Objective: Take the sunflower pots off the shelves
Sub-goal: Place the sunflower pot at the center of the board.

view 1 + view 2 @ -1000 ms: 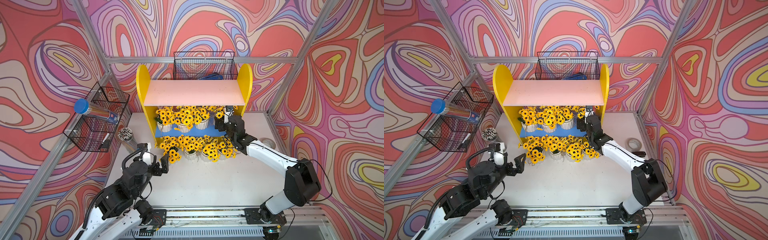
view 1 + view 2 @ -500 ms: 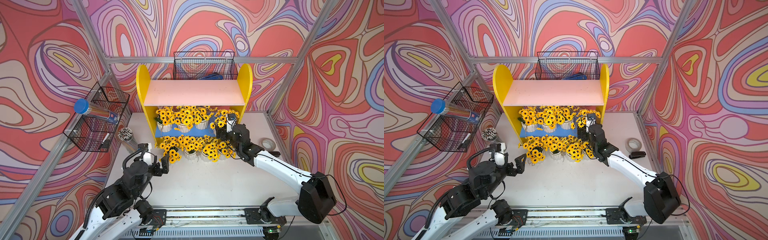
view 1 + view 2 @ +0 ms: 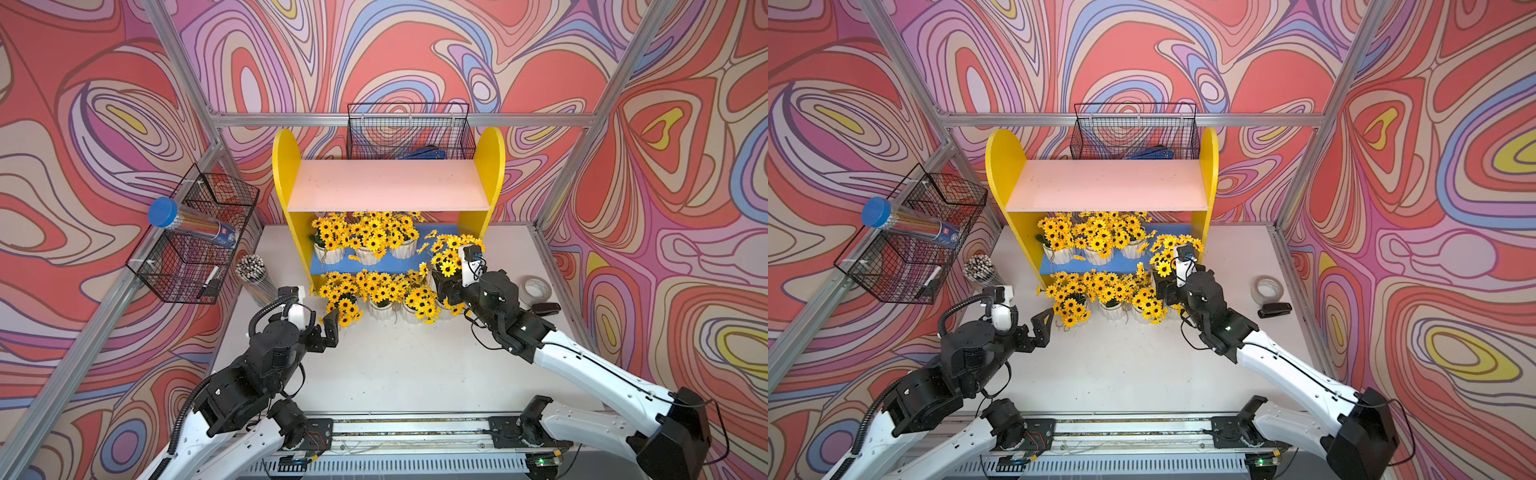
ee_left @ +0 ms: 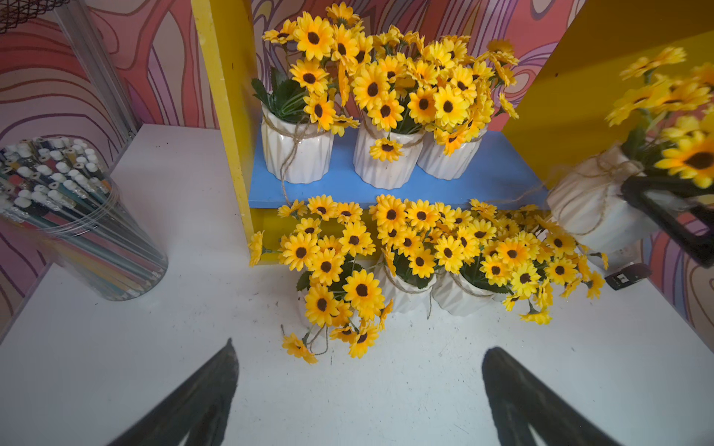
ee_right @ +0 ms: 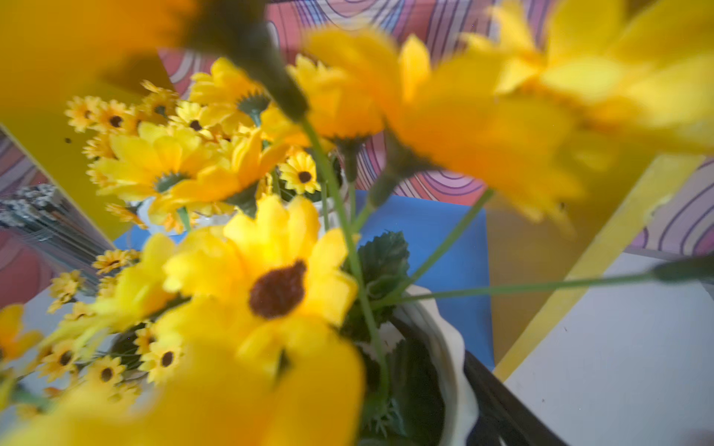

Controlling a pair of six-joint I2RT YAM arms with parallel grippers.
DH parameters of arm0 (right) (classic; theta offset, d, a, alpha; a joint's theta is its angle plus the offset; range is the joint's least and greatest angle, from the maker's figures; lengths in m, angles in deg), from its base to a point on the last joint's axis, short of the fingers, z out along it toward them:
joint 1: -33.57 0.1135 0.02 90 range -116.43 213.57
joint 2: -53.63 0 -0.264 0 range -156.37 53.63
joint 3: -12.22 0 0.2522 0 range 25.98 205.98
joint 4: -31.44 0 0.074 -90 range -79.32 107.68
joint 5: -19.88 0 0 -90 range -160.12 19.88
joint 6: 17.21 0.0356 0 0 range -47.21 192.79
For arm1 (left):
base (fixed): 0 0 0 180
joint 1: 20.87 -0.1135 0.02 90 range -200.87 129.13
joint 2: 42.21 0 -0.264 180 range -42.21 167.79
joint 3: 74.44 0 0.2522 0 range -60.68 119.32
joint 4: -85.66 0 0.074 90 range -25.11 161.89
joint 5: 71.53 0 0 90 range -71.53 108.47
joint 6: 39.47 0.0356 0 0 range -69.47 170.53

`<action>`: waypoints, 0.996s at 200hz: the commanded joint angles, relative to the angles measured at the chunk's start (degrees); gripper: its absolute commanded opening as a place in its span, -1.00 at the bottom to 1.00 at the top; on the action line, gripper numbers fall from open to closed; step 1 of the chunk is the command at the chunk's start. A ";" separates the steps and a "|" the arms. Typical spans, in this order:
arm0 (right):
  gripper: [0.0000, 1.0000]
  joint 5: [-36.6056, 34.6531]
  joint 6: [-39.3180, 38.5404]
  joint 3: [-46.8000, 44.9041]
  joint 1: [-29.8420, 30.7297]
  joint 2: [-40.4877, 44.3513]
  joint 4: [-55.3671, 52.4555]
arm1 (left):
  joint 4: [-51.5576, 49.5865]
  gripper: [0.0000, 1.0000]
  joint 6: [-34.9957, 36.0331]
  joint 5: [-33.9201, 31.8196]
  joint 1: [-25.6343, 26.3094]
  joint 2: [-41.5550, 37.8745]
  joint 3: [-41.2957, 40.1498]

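One sunflower pot point(image 4: 587, 204), tilted, clamped in right gripper point(image 3: 444, 286) at near right corner of shelves point(image 3: 386, 185); left gripper point(image 3: 322, 330) splayed, empty, over table point(image 3: 395, 365), near left.

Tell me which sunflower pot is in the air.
The pot in the right gripper; the others stand on the blue board or the table.

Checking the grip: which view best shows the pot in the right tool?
Left wrist: the held pot shows its ribbed side and twine. Both top views show mainly its flowers; right wrist, blurred blooms and rim.
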 commanded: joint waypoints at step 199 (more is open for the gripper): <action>-1.00 3.12 3.00 5.71 30.97 -51.64 44.11 | -9.97 1.00 -4.27 -9.14 0.00 -3.52 0.11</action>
